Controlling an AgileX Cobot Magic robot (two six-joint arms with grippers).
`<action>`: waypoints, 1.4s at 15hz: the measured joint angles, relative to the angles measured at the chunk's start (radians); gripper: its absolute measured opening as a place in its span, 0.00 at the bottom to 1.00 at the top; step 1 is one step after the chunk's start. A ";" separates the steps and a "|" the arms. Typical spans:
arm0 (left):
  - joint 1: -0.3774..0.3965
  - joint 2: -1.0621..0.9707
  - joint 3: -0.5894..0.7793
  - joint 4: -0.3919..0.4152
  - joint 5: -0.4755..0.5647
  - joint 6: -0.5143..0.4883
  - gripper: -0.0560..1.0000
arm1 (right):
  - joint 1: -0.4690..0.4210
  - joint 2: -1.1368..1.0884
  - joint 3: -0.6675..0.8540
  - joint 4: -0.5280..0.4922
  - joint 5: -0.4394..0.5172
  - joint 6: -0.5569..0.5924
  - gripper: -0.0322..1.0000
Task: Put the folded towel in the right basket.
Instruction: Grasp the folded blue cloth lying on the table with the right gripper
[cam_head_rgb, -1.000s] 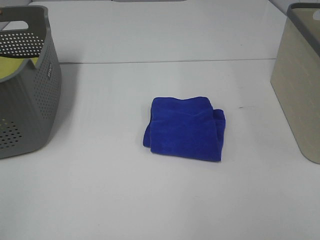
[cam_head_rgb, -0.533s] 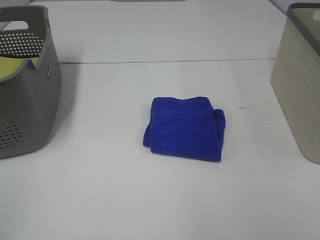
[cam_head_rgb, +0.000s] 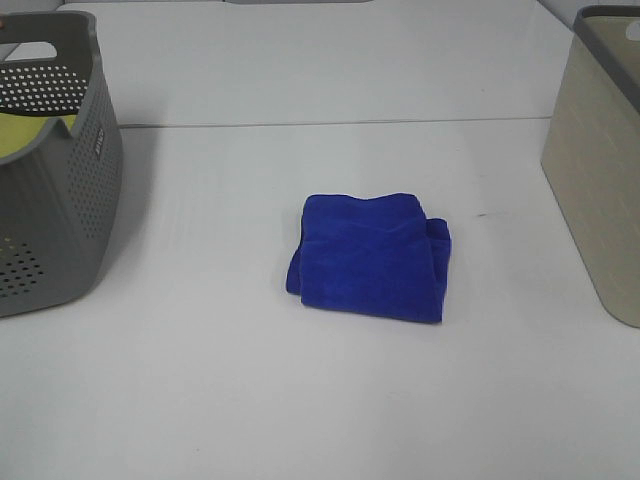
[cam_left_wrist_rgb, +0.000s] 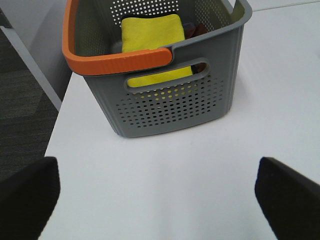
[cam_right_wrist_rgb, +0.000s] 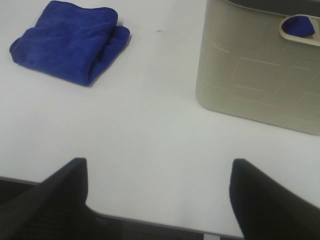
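Royal-blue plush, the folded towel (cam_head_rgb: 370, 257) is lying as a thick squarish bundle near the middle of the white table (cam_head_rgb: 300, 400), touched by nothing. From the towel, the beige right basket (cam_head_rgb: 600, 170) is standing at about two o'clock, well apart, with its dark rim cut off by the edge of the exterior view. The grey perforated basket (cam_head_rgb: 50, 170) is sitting at about ten o'clock, and a yellow cloth (cam_left_wrist_rgb: 152, 42) is lying inside it under the orange handle (cam_left_wrist_rgb: 120, 62).

Neither arm is showing in the high view. The right gripper (cam_right_wrist_rgb: 165, 200) is hovering with its jaws spread wide and gripping nothing, the towel lying off at eleven o'clock from it and the beige basket at one o'clock. The left gripper (cam_left_wrist_rgb: 160, 200) is likewise gaping wide and empty, facing the grey basket.

Nothing of the task is looking done yet. Judging from here, a shallow pinch is risking only the top layer, so the bundle may be unfolding in the lift. A low carry may be snagging the tall wall, and something blue (cam_right_wrist_rgb: 298, 26) is already showing through the basket's handle hole.
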 joint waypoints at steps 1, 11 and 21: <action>0.000 0.000 0.000 0.000 0.000 0.000 0.99 | 0.000 0.000 0.000 0.000 0.000 0.000 0.77; 0.000 0.000 0.000 0.000 0.000 0.000 0.99 | 0.000 0.032 -0.068 0.170 -0.093 0.086 0.73; 0.000 0.000 0.000 0.000 0.000 0.000 0.99 | 0.000 0.692 -0.577 0.268 -0.171 -0.084 0.91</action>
